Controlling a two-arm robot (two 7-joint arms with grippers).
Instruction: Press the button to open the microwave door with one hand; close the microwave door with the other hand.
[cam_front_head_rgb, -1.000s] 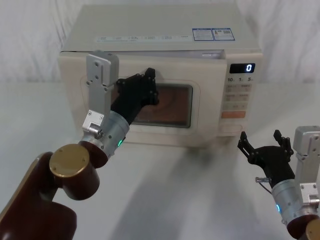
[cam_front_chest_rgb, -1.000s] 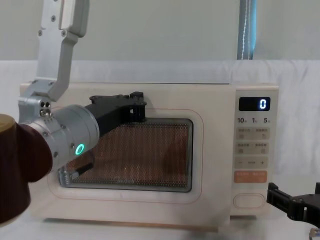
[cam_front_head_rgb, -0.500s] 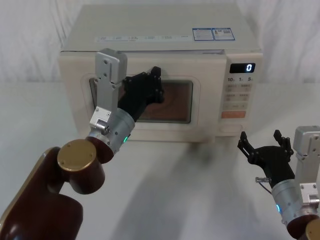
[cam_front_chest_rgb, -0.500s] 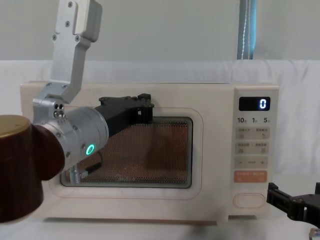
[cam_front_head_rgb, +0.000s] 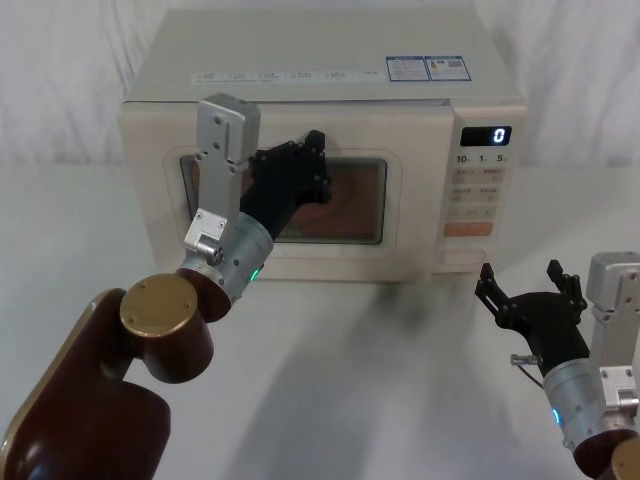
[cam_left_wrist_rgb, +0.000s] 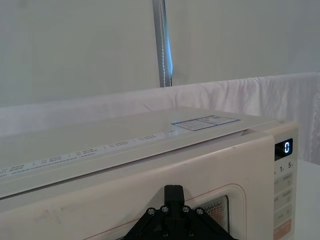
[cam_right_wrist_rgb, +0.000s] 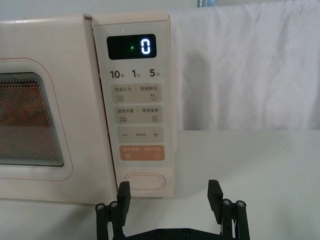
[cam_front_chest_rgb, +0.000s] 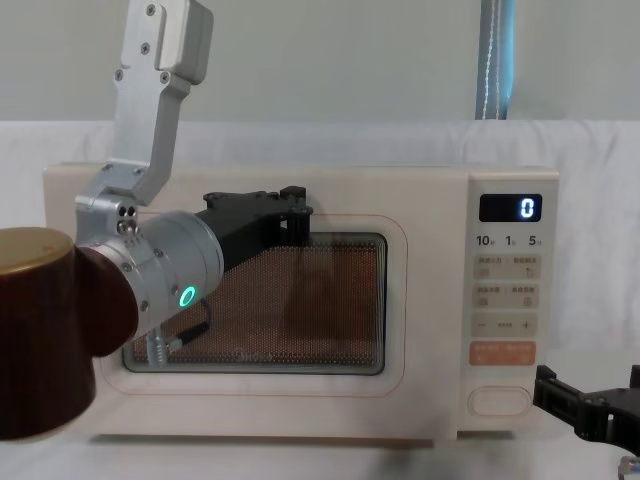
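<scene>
- Microwave door (cam_front_head_rgb: 160, 215), large cream panel with a dark rounded window and thin pink outline: sitting slightly ajar from the cream oven body, to the left of the narrow control panel (cam_right_wrist_rgb: 135, 100).
- Left gripper (cam_front_head_rgb: 312, 170), black claw on a silver-grey wrist: pressing its tip against the upper part of the door window; how far its fingers are parted cannot be told.
- Wide cream pill-shaped button (cam_right_wrist_rgb: 144, 181): lying at the bottom of the control panel, just under the orange rectangular key (cam_right_wrist_rgb: 142, 153).
- Right gripper (cam_right_wrist_rgb: 169, 196), matching black claw: hovering low in front of the button, apart from it, fingers spread wide and gripping nothing.
- Digital display (cam_front_chest_rgb: 511, 208): showing "0".
</scene>
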